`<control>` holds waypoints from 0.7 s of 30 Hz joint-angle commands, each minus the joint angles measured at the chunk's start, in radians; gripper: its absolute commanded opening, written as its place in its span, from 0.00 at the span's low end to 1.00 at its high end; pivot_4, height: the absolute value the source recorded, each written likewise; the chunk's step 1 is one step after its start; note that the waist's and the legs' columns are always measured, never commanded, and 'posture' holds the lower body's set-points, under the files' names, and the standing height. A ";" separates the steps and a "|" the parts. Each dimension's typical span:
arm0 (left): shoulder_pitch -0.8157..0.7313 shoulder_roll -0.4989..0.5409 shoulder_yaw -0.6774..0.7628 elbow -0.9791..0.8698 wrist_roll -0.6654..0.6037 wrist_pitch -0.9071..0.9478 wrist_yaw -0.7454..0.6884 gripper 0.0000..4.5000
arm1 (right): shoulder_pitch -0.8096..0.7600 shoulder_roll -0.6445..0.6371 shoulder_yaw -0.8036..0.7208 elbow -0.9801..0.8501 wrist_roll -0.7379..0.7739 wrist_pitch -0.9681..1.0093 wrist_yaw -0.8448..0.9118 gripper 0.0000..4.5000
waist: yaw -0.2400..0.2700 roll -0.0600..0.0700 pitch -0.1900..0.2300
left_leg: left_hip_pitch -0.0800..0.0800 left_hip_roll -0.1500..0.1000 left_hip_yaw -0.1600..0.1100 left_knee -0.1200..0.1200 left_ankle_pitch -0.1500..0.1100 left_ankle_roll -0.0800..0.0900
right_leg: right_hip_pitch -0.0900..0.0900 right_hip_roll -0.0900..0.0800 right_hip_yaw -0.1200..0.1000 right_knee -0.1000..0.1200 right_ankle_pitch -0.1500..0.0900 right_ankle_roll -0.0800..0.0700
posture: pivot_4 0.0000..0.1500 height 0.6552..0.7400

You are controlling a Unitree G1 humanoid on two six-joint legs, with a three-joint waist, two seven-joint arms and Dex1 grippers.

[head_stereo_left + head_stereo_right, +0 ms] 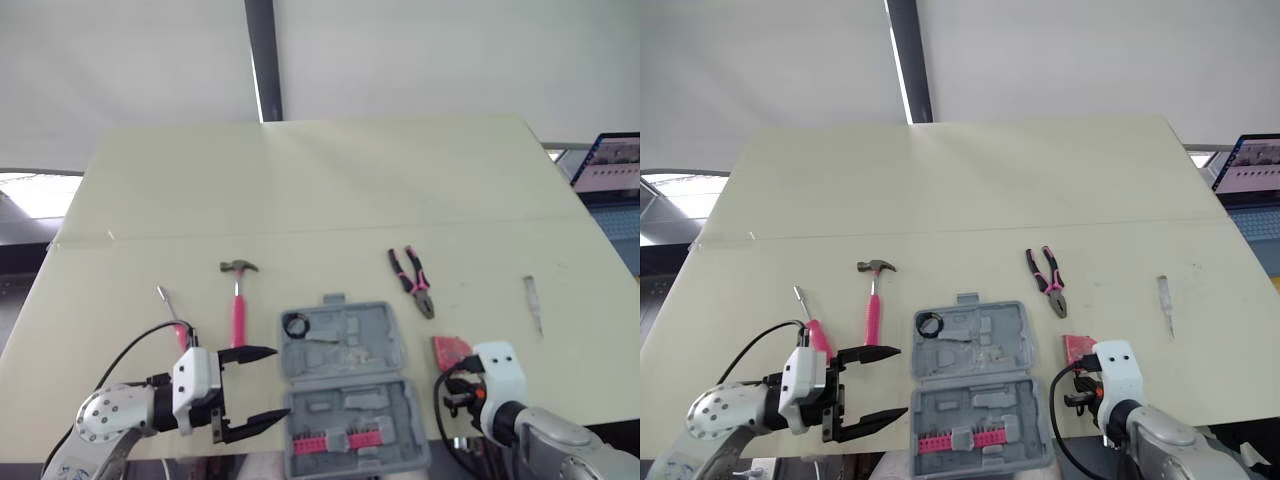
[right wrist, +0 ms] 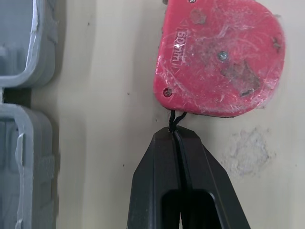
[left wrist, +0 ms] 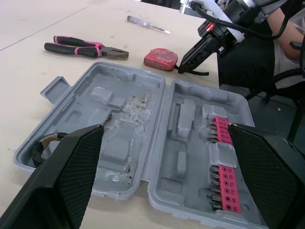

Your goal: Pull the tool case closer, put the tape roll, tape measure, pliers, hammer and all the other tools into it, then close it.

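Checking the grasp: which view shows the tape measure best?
Right wrist view: the tape measure is close, red face clear, its cord pinched in the right tool. Eye views show it partly behind that tool; the left wrist view, farther off.

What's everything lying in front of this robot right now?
table: 1, pale yellow, holds everything
tool case: 1, grey, open, near edge, centre
tape roll: 1, black, in the case's far-left corner
bit strip: 1, pink, in the case's near half
hammer: 1, pink handle, left of the case
screwdriver: 1, pink handle, left of the hammer
pliers: 1, pink and black, beyond the case's right
tape measure: 1, red, right of the case
tester screwdriver: 1, pale, far right
laptop: 1, dark, past the table's right edge
left gripper: 1, black, open, beside the case
right gripper: 1, black, shut on the tape measure's cord
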 commanded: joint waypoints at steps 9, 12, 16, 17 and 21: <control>0.005 -0.001 -0.015 -0.017 0.010 -0.027 -0.002 1.00 | 0.002 0.001 -0.014 -0.031 0.021 0.059 0.003 0.01 | 0.001 0.000 0.000 | 0.000 0.000 0.000 0.000 0.000 0.000 | 0.000 0.000 0.000 0.000 0.000 0.000 | 1.00 0.95; 0.002 -0.003 -0.019 -0.017 0.010 -0.026 0.003 1.00 | -0.006 0.015 -0.017 -0.035 0.023 0.079 -0.002 0.01 | 0.001 0.000 0.000 | 0.000 0.000 0.000 0.000 0.000 0.000 | 0.000 0.000 0.000 0.000 0.000 0.000 | 1.00 0.95; -0.001 -0.005 -0.026 -0.018 0.017 -0.028 0.010 1.00 | -0.013 0.005 0.000 -0.039 0.020 0.100 0.003 0.13 | 0.000 0.000 0.000 | 0.000 0.000 0.000 0.000 0.000 0.000 | 0.000 0.000 0.000 0.000 0.000 0.000 | 1.00 0.95; -0.002 -0.005 -0.027 -0.018 0.017 -0.029 0.010 1.00 | -0.014 0.007 -0.001 -0.040 0.022 0.107 0.004 0.23 | 0.000 0.000 0.000 | 0.000 0.000 0.000 0.000 0.000 0.000 | 0.000 0.000 0.000 0.000 0.000 0.000 | 1.00 0.95; -0.005 -0.004 -0.032 -0.013 0.018 -0.036 0.007 1.00 | -0.018 0.009 -0.010 -0.044 0.026 0.127 -0.001 0.61 | 0.001 -0.001 -0.001 | 0.000 0.000 0.000 0.000 0.000 0.000 | 0.000 0.000 0.000 0.000 0.000 0.000 | 1.00 0.95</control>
